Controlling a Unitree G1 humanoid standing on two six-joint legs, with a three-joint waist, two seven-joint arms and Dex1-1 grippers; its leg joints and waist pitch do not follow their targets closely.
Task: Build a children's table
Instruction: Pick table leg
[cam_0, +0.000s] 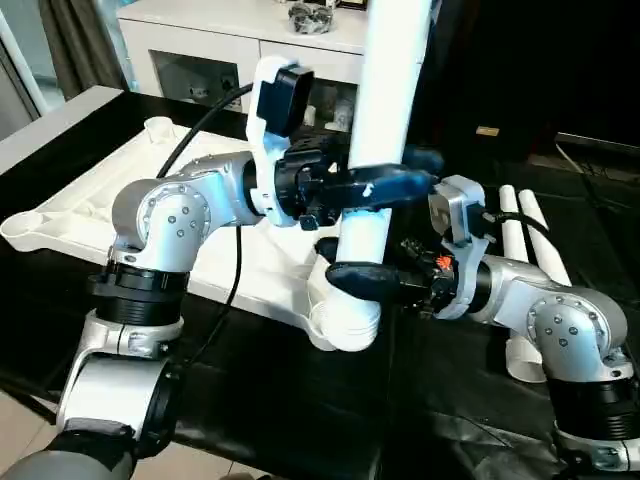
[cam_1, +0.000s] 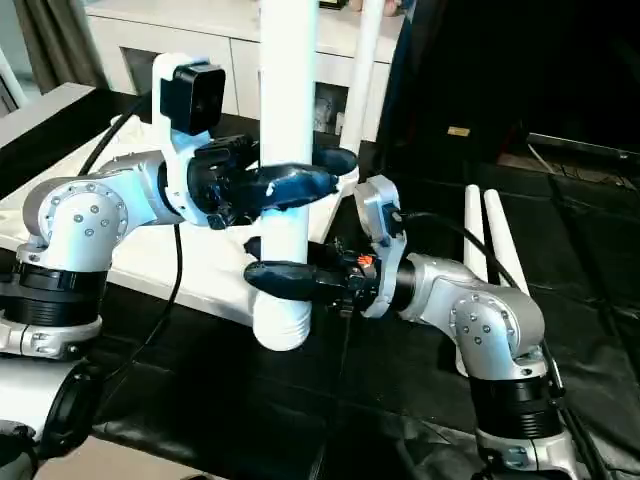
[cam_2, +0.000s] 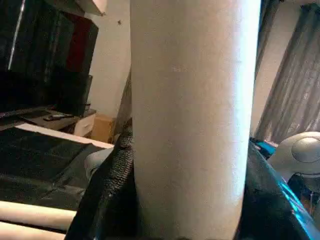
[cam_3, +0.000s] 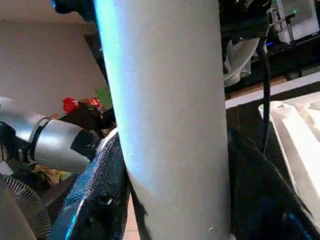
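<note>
Both claws, left claw and right claw, clamp the upright leg; uneven pressure could cock it in the corner socket.

White cabinet, grey curtains, black-covered worktop

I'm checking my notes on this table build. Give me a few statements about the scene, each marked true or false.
1. A white leg stands upright in a corner socket of the table top. True.
2. Both grippers are around that leg. True: the left gripper sits above the right gripper.
3. The table top lies on a bare wooden floor. False: it lies on a black cover.
4. Two spare legs lie on the robot's left. False: they lie on its right.
</note>
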